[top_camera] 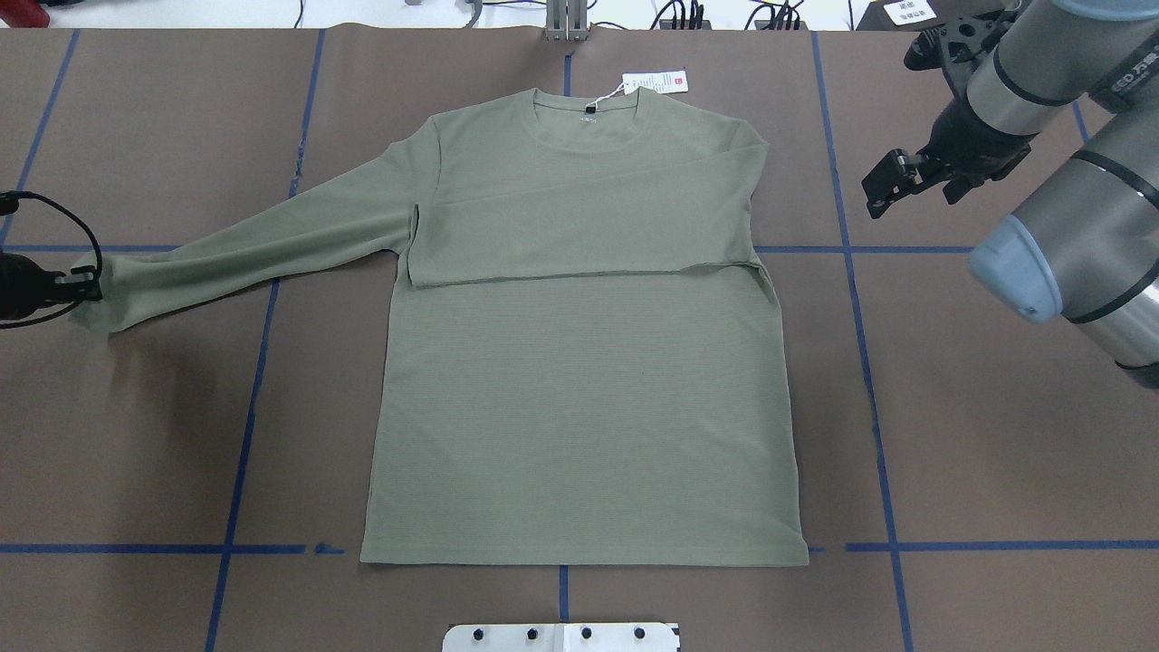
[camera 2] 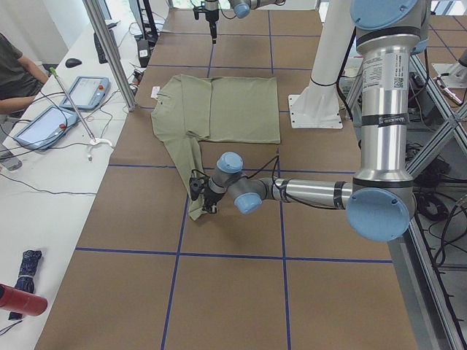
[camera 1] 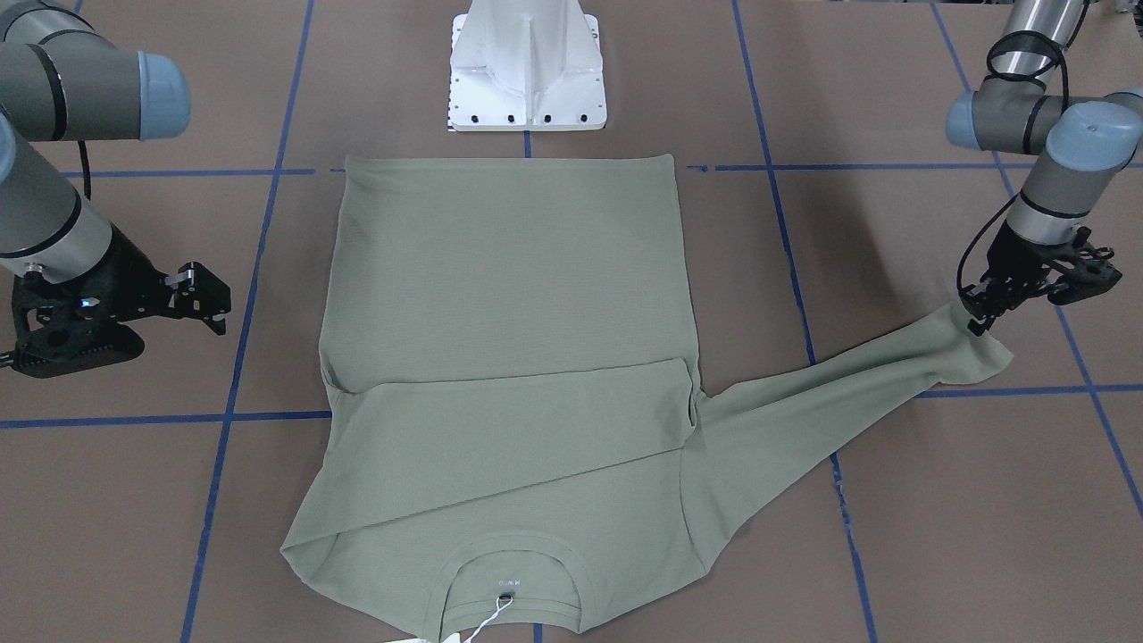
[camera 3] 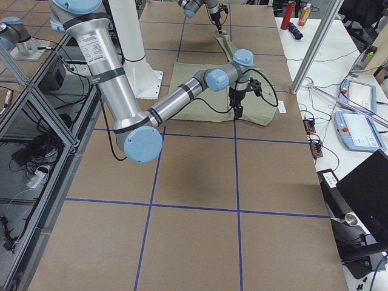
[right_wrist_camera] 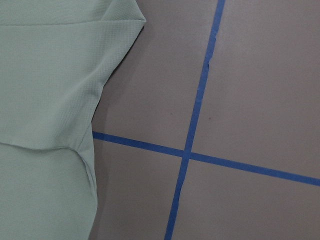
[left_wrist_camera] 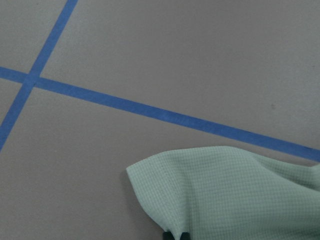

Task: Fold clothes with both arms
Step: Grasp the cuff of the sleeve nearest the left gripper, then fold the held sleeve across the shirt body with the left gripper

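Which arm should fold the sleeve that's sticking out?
Left. The left gripper pinches that sleeve at its cuff; the right gripper hangs open beside the shirt, holding nothing.

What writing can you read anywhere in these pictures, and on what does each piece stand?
"SEED": black band on the right arm; the characters after it are unreadable.
Hang tag: print too small.
Neck label of the shirt: blurred.
White card behind the table: blurred.

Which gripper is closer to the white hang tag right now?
Right. The right gripper hangs open beside the folded shoulder of the shirt, on the side of the hang tag; the left gripper is far off, shut on the outstretched cuff.
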{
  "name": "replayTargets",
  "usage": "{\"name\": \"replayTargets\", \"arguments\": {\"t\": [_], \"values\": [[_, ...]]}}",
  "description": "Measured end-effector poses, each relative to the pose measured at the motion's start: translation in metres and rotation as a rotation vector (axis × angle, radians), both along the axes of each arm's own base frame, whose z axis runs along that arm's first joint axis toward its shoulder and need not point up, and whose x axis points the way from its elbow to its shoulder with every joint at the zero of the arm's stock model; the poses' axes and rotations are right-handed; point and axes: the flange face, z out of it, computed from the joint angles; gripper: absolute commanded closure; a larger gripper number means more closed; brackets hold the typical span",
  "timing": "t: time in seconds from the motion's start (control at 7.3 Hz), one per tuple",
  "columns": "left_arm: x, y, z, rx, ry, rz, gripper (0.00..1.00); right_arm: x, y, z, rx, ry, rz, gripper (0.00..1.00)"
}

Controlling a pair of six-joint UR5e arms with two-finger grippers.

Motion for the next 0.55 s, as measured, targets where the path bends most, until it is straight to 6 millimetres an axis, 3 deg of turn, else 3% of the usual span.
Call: {"name": "replayTargets", "arguments": {"t": [0.27,0.55], "values": [[0.028,-0.043,-0.093,-0.005,-0.005,-0.007,1.00,0.020,0.026,0.032,-0.028,0.018,0.003,0.00],[0.067,-0.091,-0.214,-0.023,-0.004,-0.017,1.00,0.039,0.048,0.065,-0.061,0.047,0.003,0.00]]}}
